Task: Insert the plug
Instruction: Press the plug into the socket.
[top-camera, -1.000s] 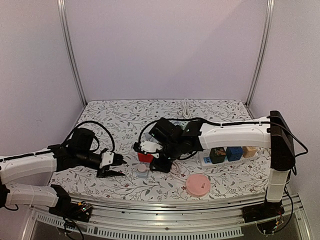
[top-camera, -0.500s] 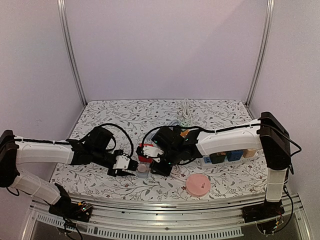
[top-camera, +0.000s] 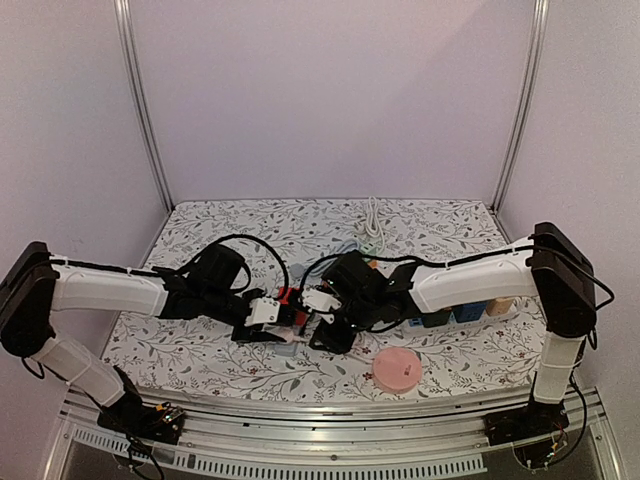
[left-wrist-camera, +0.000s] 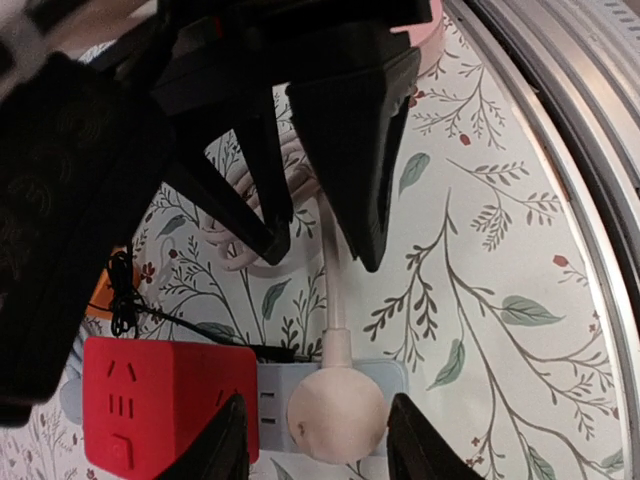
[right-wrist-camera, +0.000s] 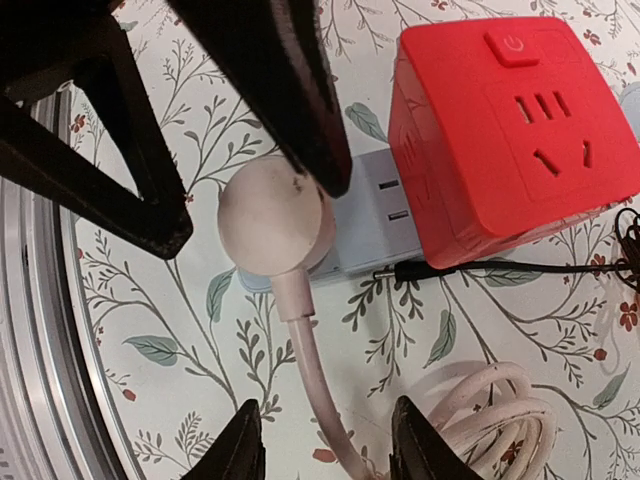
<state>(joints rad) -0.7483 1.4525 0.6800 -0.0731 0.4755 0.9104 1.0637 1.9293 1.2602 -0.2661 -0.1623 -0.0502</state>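
Down on the floral table (top-camera: 200, 225), the left arm reaches in from the left edge. The left gripper (left-wrist-camera: 318, 405) sits low by the middle of the front edge. Its fingers are spread apart with the round pink plug (left-wrist-camera: 335, 415) between them, not squeezing it. One fingertip looks right at the plug's rim; the other is clear of it.

The plug itself is sitting on a pale blue power strip (right-wrist-camera: 372, 215), just beside a red cube socket (right-wrist-camera: 515, 130) on the back-edge side. Can't tell if it's pushed all the way home. Its pink cord (right-wrist-camera: 305, 350) trails off to a loose coil (right-wrist-camera: 480, 400).

Facing it from the right, the right gripper (right-wrist-camera: 325, 410) is also spread wide. It straddles the cord just off the plug and is holding nothing.

Further right along the front edge there's a flat pink disc (top-camera: 397, 368). Toward the right edge is a row of cubes (top-camera: 466, 313), dark, blue and beige. A white cable (top-camera: 372, 215) lies at the back edge.
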